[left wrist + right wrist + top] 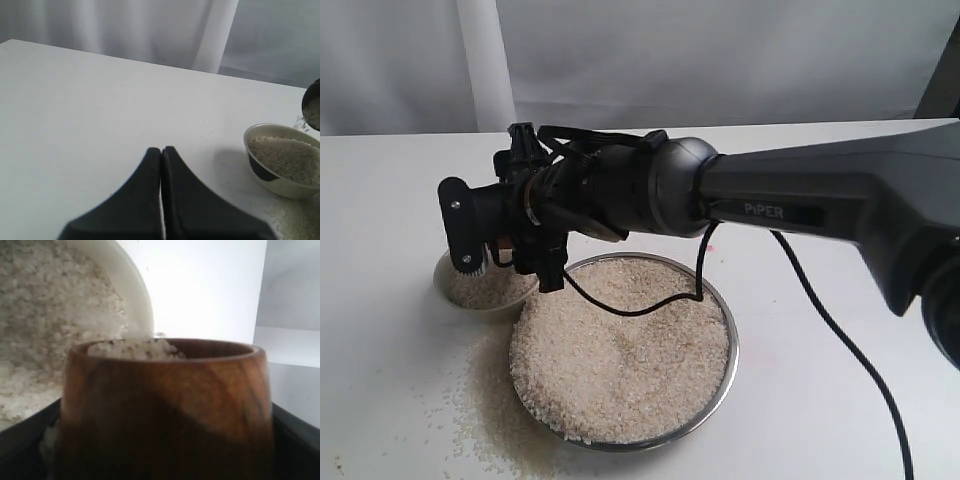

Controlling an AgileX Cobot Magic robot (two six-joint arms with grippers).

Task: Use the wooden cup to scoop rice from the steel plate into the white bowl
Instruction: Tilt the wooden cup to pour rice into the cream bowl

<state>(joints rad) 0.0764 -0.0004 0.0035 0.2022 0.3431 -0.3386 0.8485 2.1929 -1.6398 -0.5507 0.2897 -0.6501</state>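
Observation:
My right gripper (510, 245) reaches across the steel plate (722, 372) and is shut on the wooden cup (165, 405), holding it tilted over the white bowl (455, 292). Rice (132, 348) lies at the cup's lip. The bowl (131, 287) holds rice (40, 315), and in the left wrist view grains are falling from the cup (312, 106) towards the bowl (280, 187). The steel plate is heaped with rice (620, 355). My left gripper (161, 149) is shut with nothing in it, over bare table to the left of the bowl.
Spilled grains (485, 405) are scattered on the white table in front of the bowl and beside the plate. A black cable (640, 308) droops from the right arm over the plate, and another (850, 350) trails across the table on the right. A white curtain hangs behind.

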